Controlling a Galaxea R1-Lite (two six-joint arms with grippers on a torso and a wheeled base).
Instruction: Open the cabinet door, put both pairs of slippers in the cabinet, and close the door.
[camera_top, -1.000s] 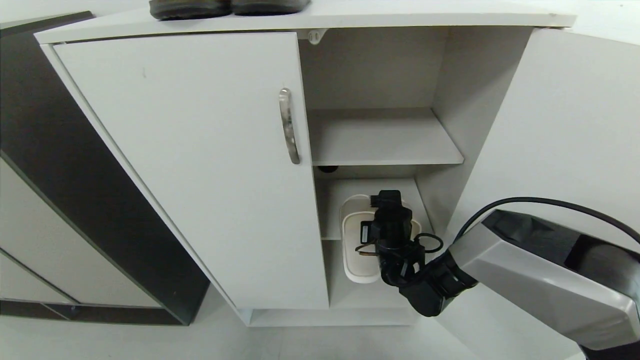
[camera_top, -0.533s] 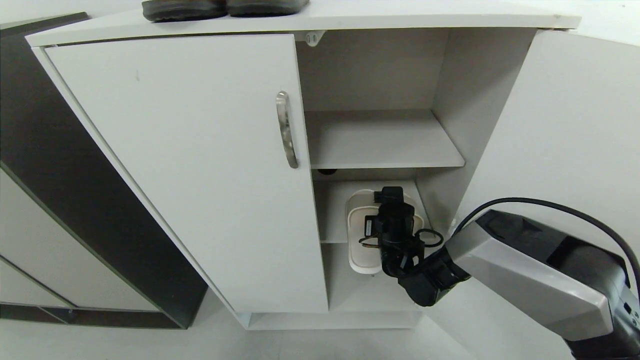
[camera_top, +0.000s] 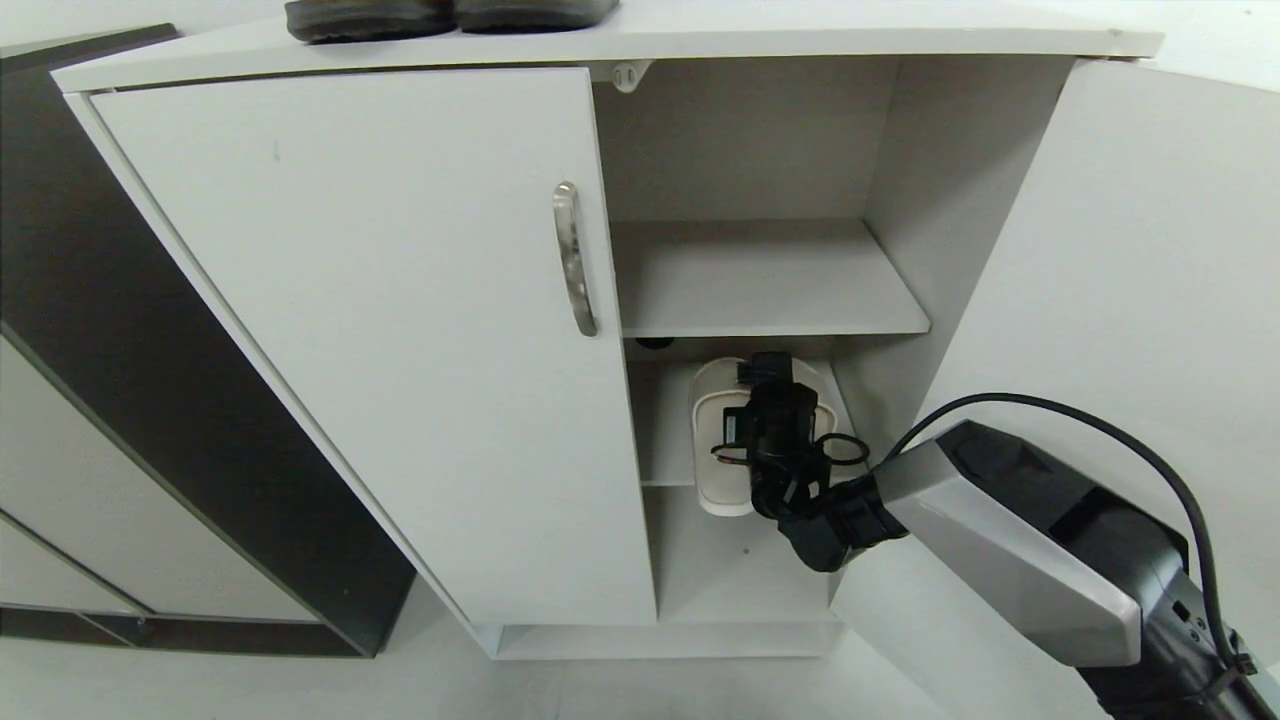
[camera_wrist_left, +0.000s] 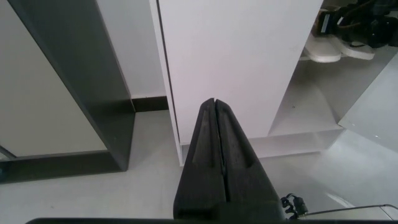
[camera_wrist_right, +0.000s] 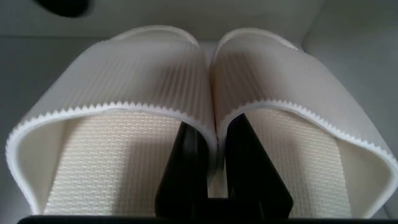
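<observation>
A pair of white slippers (camera_top: 712, 445) (camera_wrist_right: 137, 81) lies toes-in at the cabinet's lower shelf (camera_top: 660, 430), heels past its front edge. My right gripper (camera_top: 770, 400) (camera_wrist_right: 210, 149) is shut on the two inner straps, pinching them together. The left wrist view shows the same slippers (camera_wrist_left: 339, 50) from above. A pair of dark slippers (camera_top: 450, 12) sits on the cabinet top (camera_top: 800, 40). The right cabinet door (camera_top: 1130, 250) stands wide open. My left gripper (camera_wrist_left: 214, 109) is shut on nothing, low before the closed left door (camera_wrist_left: 236, 56).
The left door (camera_top: 380, 300) has a metal handle (camera_top: 572, 258). The upper shelf (camera_top: 760, 280) is bare, and so is the bottom compartment (camera_top: 730, 570). A dark panel (camera_top: 120, 330) stands left of the cabinet. Pale floor (camera_wrist_left: 112, 193) lies in front.
My right arm has carried the white slippers deeper into the cabinet, onto the lower shelf. The head camera shifted slightly at first.
</observation>
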